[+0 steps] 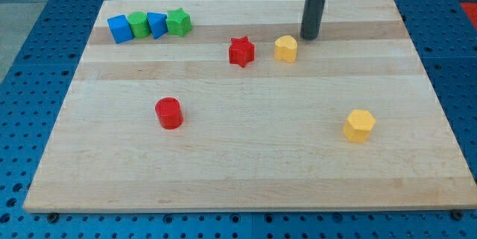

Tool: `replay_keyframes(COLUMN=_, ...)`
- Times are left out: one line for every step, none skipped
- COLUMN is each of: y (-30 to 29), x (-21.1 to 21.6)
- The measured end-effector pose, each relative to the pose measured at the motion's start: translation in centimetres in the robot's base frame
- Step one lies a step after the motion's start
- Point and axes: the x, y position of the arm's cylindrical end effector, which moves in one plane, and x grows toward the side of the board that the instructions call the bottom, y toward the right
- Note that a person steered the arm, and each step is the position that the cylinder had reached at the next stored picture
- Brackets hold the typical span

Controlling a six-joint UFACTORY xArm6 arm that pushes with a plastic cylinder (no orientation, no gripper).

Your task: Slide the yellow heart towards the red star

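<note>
The yellow heart [285,48] lies on the wooden board in the upper middle of the view. The red star [241,51] sits just to its left, a small gap apart. My tip [308,36] rests on the board just to the upper right of the yellow heart, close to it but with a sliver of board between them.
A red cylinder [169,112] sits left of centre. A yellow hexagon [359,125] lies at the lower right. A row of blocks stands at the top left: blue [119,28], green [139,24], blue [157,24], green [178,21]. The board's top edge [246,1] is near my rod.
</note>
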Motion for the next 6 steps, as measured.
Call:
replay_keyframes(y=-1.4, x=0.8)
replay_keyframes(y=-1.8, x=2.4)
replay_keyframes(y=-2.2, x=4.1)
replay_keyframes(y=-2.2, x=4.9)
replay_keyframes(y=-1.5, x=3.6)
replay_keyframes(y=2.4, x=3.6)
